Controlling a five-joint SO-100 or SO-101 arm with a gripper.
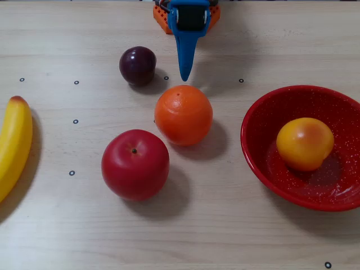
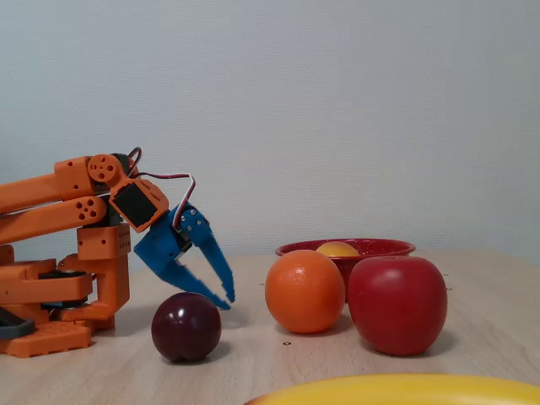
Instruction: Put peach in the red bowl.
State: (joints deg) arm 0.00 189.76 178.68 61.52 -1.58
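Five fruits on the pale wooden table [image 1: 253, 34]. Small round yellow-orange peach with a reddish blush [image 1: 304, 143] sits inside the wide glossy red speckled bowl [image 1: 264, 107], at the right of the top-down fixed view; in the low side fixed view only its top [image 2: 337, 250] shows over the bowl rim [image 2: 380, 247]. Large orange fruit with pitted skin [image 1: 183, 115] is near table centre, big red apple [image 1: 135, 164] just beside it at lower left, not clearly touching. Dark purple plum [image 1: 137, 65] lies up-left of the orange. Yellow banana [image 1: 13, 143] is at the left edge. Blue two-finger gripper [image 2: 226, 300] on the orange arm [image 2: 59, 190] points down near the table between plum and orange, holding nothing; side view shows the jaws slightly apart. From above, the gripper tip [image 1: 184, 76] is just above the orange, apart from it.
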